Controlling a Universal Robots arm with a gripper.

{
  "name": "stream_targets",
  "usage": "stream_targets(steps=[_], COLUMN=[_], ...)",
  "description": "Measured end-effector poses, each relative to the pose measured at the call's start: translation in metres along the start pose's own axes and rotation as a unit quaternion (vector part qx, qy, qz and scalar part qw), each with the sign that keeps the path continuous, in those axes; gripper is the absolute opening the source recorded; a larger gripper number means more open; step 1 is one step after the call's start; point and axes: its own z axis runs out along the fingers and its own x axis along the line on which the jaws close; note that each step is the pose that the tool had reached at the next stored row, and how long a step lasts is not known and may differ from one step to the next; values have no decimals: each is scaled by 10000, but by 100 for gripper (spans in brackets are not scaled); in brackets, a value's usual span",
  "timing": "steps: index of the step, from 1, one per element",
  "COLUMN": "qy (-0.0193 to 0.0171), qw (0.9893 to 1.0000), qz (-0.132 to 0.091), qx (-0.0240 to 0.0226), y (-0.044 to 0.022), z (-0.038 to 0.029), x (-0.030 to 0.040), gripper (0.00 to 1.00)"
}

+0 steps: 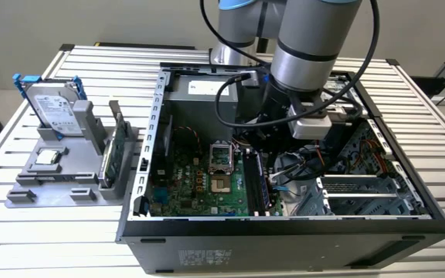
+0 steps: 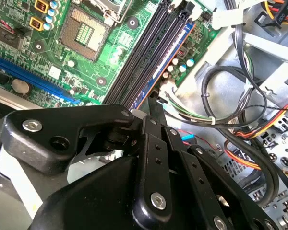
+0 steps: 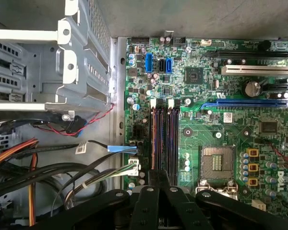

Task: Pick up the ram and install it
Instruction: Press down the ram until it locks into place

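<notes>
The ram [image 1: 263,182] is a long dark blue stick standing in the motherboard slot [image 3: 173,139] row nearest the drive cage, inside the open computer case [image 1: 284,223]. Its blue edge runs along the black slots in the second wrist view [image 2: 169,60] and in the first wrist view [image 3: 157,139]. My gripper [image 2: 154,104] is down in the case at the far end of the stick, its black fingers [image 3: 159,178] shut together over that end. I cannot tell whether the tips press on the stick or hover just above it.
Loose cables [image 1: 300,165] and the metal drive cage [image 3: 62,72] crowd one side of the slots; the CPU socket [image 3: 218,160] lies on the other. Outside the case, at the exterior view's left, a grey holder [image 1: 48,176] carries a hard drive [image 1: 53,110] and a green card [image 1: 113,153].
</notes>
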Motion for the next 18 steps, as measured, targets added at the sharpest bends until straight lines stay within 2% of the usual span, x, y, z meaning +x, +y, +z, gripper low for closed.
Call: stream_targets(steps=[18], qy=[0], qw=[10000], qz=[0], qx=[1], y=[12], z=[-65], x=[-1], gripper=[0])
